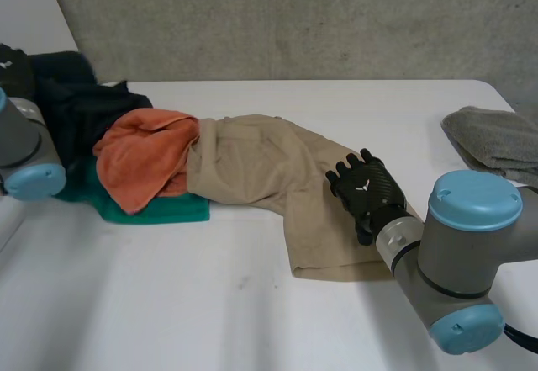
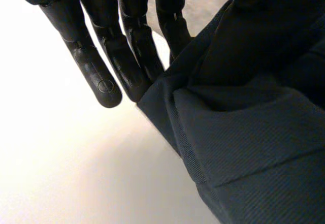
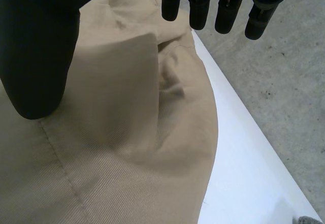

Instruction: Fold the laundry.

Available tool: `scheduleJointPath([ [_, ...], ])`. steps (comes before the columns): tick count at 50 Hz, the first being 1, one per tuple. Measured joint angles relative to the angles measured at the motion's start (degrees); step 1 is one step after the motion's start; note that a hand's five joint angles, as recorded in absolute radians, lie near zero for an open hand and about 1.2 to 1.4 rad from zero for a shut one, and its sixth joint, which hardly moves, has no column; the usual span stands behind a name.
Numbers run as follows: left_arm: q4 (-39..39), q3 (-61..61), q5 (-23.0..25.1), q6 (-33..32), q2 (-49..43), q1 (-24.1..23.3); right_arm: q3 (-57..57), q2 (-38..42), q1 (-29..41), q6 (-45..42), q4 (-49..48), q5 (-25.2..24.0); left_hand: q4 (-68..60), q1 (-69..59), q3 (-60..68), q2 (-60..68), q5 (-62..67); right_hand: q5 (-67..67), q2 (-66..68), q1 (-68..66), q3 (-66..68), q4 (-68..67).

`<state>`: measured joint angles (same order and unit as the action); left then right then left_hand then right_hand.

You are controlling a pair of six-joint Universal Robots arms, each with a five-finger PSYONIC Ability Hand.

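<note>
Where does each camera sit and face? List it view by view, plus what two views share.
Head view: behind and between the arms, looking down at the white table; left arm, right arm and right hand show.
Left wrist view: on the left wrist, looking along the left hand at a dark garment.
Right wrist view: on the right wrist, looking along its open hand at the tan garment.
Shared: head and right wrist views both show right hand and tan garment.

The white table [image 1: 252, 320] carries tan trousers [image 1: 261, 165], lying under the right hand [image 1: 366, 190] and stretching beyond its fingertips to a green cloth [image 1: 168, 209] just beside them. A dark blue garment [image 2: 244, 132] is held up in the left hand. A grey towel [image 1: 496, 140] lies well apart from the right hand, at the table's edge
</note>
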<state>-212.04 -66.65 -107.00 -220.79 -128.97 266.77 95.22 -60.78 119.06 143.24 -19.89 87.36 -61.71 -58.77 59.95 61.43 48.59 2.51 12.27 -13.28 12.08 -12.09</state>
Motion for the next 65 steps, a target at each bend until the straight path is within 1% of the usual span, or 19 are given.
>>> scheduleJointPath([
  [3, -0.63, -2.49, 1.65, 0.52, 1.35, -1.3, 0.16, -0.17, 0.09, 0.01, 0.08, 0.03, 19.76, 22.9, -19.46, -19.86, -19.34, 0.0, 0.0, 0.0, 0.0, 0.0],
  [4, -0.69, -3.08, 2.12, 0.68, 1.6, -1.79, 0.19, -0.19, 0.11, 0.01, 0.1, 0.04, 31.84, 36.69, -32.37, -33.07, -31.23, 0.0, 0.0, 0.0, 0.0, 0.0],
  [6, -0.61, -4.78, 3.34, 1.07, 2.17, -3.5, 0.29, -0.24, 0.12, 0.02, 0.14, 0.05, 43.75, 46.21, -42.24, -44.16, -41.63, 0.0, 0.0, 0.0, 0.0, 0.0],
  [8, -0.15, -7.21, 4.83, 1.48, 2.9, -6.15, 0.37, -0.24, 0.05, 0.02, 0.18, 0.07, 49.33, 47.56, -47.17, -48.88, -46.04, 0.0, 0.0, 0.0, 0.0, 0.0],
  [16, 3.8, -13.48, 9.22, 2.43, 5.0, -12.72, 0.63, -0.33, -0.37, 0.03, 0.21, 0.07, 49.59, 47.56, -47.23, -49.08, -46.04, 0.0, 0.0, 0.0, 0.0, 0.0],
  [19, 6.7, -14.34, 13.95, 2.69, 4.89, -14.7, 0.84, -0.53, -0.48, 0.03, 0.21, 0.03, 49.59, 47.56, -47.23, -49.08, -46.04, 0.0, 0.0, 0.0, 0.0, 0.0],
  [25, 10.08, -11.71, 21.82, 2.82, 0.61, -15.65, 1.36, -0.87, -0.51, -0.03, 0.2, 0.0, 49.59, 47.56, -47.23, -49.08, -46.04, 0.0, 0.0, 0.0, 0.0, 0.0],
  [31, 11.99, -4.3, 23.91, 2.81, -6.41, -14.62, 1.74, -0.93, -0.5, -0.06, 0.2, -0.05, 49.32, 47.18, -47.11, -48.91, -45.83, 0.0, 0.0, 0.0, 0.0, 0.0],
  [39, 15.41, 5.59, 22.53, 2.64, -13.41, -12.17, 1.89, -0.93, -0.49, -0.08, 0.2, -0.3, 35.64, 31.66, -33.98, -35.53, -32.44, 0.0, 0.0, 0.0, 0.0, 0.0],
  [43, 16.33, 9.31, 20.07, 2.43, -15.72, -10.51, 1.89, -0.92, -0.49, -0.12, 0.2, -0.4, 9.44, 5.75, -7.99, -8.07, -8.74, 0.0, 0.0, 0.0, 0.0, 0.0],
  [44, 16.38, 9.69, 19.75, 2.4, -15.94, -10.3, 1.88, -0.92, -0.49, -0.12, 0.2, -0.41, 9.44, 5.75, -7.99, -8.07, -8.74, 0.0, 0.0, 0.0, 0.0, 0.0],
  [45, 16.44, 10.55, 18.99, 2.34, -16.39, -9.79, 1.87, -0.92, -0.49, -0.13, 0.2, -0.43, -2.46, 1.74, 3.55, 2.66, 1.14, 0.0, 0.0, 0.0, 0.0, 0.0],
  [48, 16.11, 12.4, 16.81, 2.21, -16.88, -8.56, 1.85, -0.92, -0.49, -0.14, 0.2, -0.44, -6.71, 1.74, 7.46, 5.35, 2.36, 0.0, 0.0, 0.0, 0.0, 0.0],
  [52, 14.46, 15.01, 12.14, 2.15, -16.23, -6.84, 1.83, -0.92, -0.47, -0.15, 0.2, -0.45, -6.78, 1.74, 7.63, 5.48, 2.36, 0.0, 0.0, 0.0, 0.0, 0.0],
  [56, 10.79, 18.18, 2.41, 2.19, -13.03, -2.69, 1.8, -1.01, -0.37, -0.15, 0.21, -0.45, -6.79, 1.74, 7.63, 5.75, 2.36, 0.0, 0.0, 0.0, 0.0, 0.0],
  [60, 8.4, 18.62, -1.96, 2.35, -10.64, -0.28, 1.78, -1.08, -0.23, -0.15, 0.24, -0.45, -6.79, 1.74, 7.63, 5.87, 2.36, 0.0, 0.0, 0.0, 0.0, 0.0],
  [62, 6.96, 17.1, -2.27, 2.53, -9.19, 0.15, 1.78, -1.14, -0.1, -0.16, 0.28, -0.43, 0.8, 2.83, 0.54, -0.96, -0.88, 0.0, 0.0, 0.0, 0.0, 0.0],
  [63, 6.65, 16.33, -1.81, 2.56, -8.86, 0.02, 1.79, -1.15, -0.07, -0.15, 0.29, -0.42, 18.44, 19.17, -16.79, -18.54, -16.88, 0.0, 0.0, 0.0, 0.0, 0.0],
  [65, 6.27, 14.08, -0.07, 2.51, -8.24, -0.74, 1.82, -1.17, -0.01, -0.15, 0.32, -0.41, 39.61, 42.01, -37.45, -40.47, -37.47, 0.0, 0.0, 0.0, 0.0, 0.0],
])
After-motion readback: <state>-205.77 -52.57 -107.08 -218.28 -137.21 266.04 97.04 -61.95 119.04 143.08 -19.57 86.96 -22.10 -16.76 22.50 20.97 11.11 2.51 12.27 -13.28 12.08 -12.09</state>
